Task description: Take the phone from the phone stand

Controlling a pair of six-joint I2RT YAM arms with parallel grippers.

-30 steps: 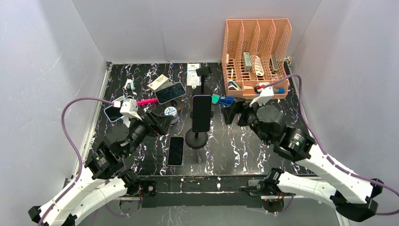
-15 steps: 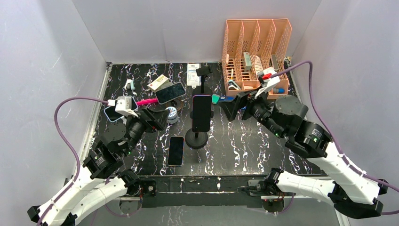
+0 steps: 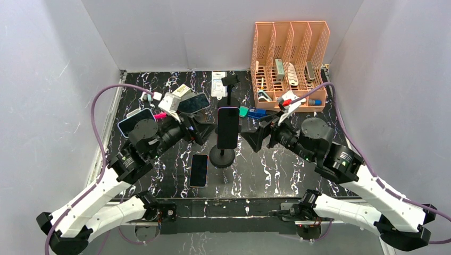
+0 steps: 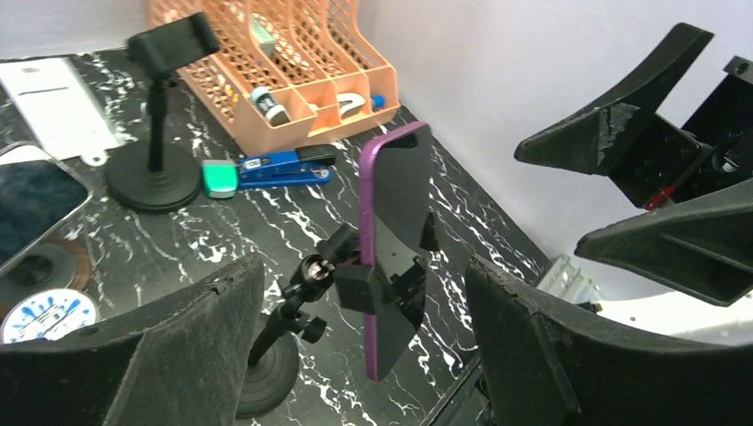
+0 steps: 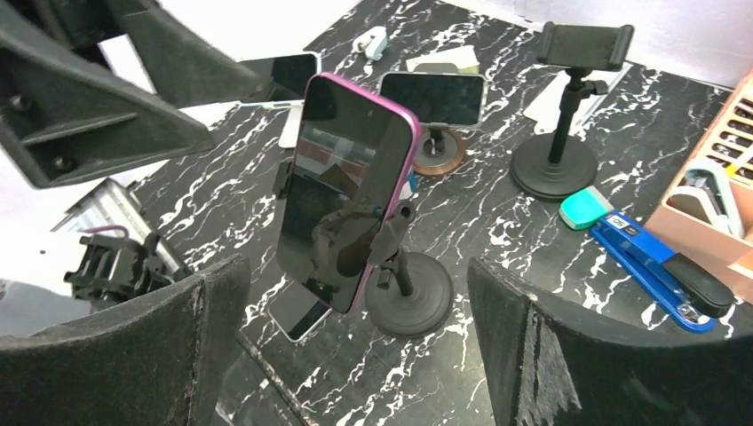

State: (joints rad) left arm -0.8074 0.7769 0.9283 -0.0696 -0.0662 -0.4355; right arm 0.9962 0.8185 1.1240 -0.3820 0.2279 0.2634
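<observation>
In the last second both my arms have closed in on the purple-cased phone. My left claw has swung up from the near-left of the black marbled table and now sits just beside the phone's left edge. My right claw has come away from the orange organiser side and points at the phone's right edge. Both claws are spread wide and hold nothing. In each wrist view the phone stands in the gap between my two dark fingers.

The phone itself has not moved. It is upright in the clamp of the black round-based phone stand, near the middle of the table, and the stand's base is planted where it was.

So the approach looks nearly done, but the removal has not begun. From overhead I cannot be sure that no fingertip brushes the case, though the wrist views suggest clear air on both sides. I judge that one claw should steady the stand while the other closes on the phone's edges and lifts it free.
</observation>
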